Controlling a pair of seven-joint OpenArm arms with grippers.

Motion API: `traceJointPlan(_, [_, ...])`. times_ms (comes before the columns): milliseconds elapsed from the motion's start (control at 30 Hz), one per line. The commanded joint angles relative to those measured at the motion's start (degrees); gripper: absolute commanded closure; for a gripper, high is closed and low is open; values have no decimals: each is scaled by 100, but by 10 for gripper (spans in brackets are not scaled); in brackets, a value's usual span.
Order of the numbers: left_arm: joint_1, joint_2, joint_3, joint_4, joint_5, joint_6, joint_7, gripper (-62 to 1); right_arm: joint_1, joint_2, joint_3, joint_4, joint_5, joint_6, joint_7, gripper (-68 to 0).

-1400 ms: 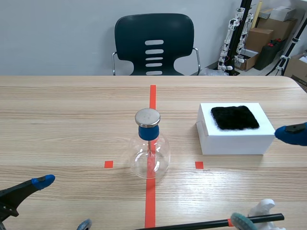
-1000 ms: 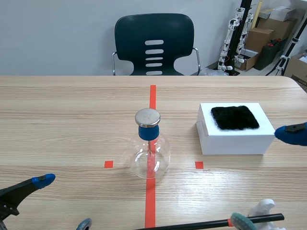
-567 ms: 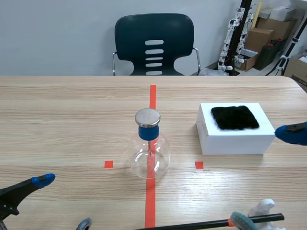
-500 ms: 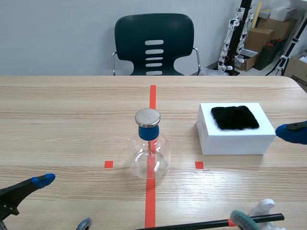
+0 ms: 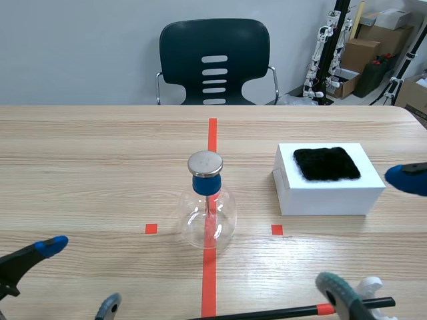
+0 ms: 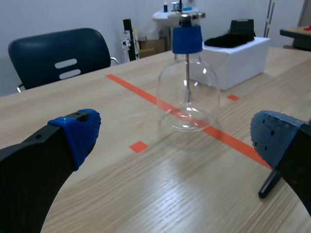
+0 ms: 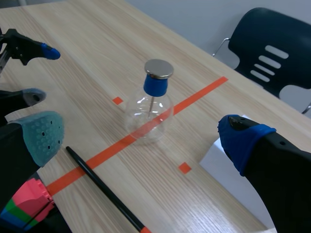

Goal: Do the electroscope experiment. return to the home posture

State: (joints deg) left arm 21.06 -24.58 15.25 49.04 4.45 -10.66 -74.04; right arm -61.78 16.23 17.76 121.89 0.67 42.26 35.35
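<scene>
While both arms sit low at the near edge of the table (image 5: 100, 153), we see the left gripper (image 5: 79, 276) spread wide and holding nothing, one finger blue-padded, the other grey. Over to the right gripper (image 5: 370, 233), and it's released as well, fingers far apart with nothing held between them. Just beside its green-padded finger lies the black rod (image 5: 267, 313), propped on a white holder, with an orange band near that end; we can't tell whether pad and rod touch. Moving outward, there's the electroscope (image 5: 207, 217), a round clear glass flask standing upright right on the long red tape line, ahead of both grippers and well apart from each. It's topped by a blue stopper (image 5: 206, 184) and a flat metal disc (image 5: 205, 162), with a thin stem hanging down inside the glass. Off to its right sits a white box (image 5: 327, 193) with a black furry cloth (image 5: 327, 163) lying on top, near the right gripper's blue fingertip. Beyond the far edge we've got a dark chair (image 5: 214, 60) facing us.
</scene>
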Motion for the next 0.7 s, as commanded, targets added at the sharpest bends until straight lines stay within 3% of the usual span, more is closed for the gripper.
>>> traceJointPlan(0, [122,-234,-61,337,-87,-13,-116,-623,2,24,-83,52,92,46,31,-679])
traceJointPlan(167, [492,-647,-479,949,-85,-111,107,-623,0,-138,-127,52,63,11,31,-679])
traceJointPlan(333, [868,-964,-1029,1399,-85,-291,210,-623,-17,-426,-129,52,-367,-87,42,-679])
traceJointPlan(500, [1211,-1196,-1545,1829,-114,-616,393,-623,-31,-470,-129,52,-442,-87,254,-679])
traceJointPlan(667, [1506,-1307,-1993,2361,-267,-715,789,-623,-13,-688,-129,52,-564,-85,409,-679])
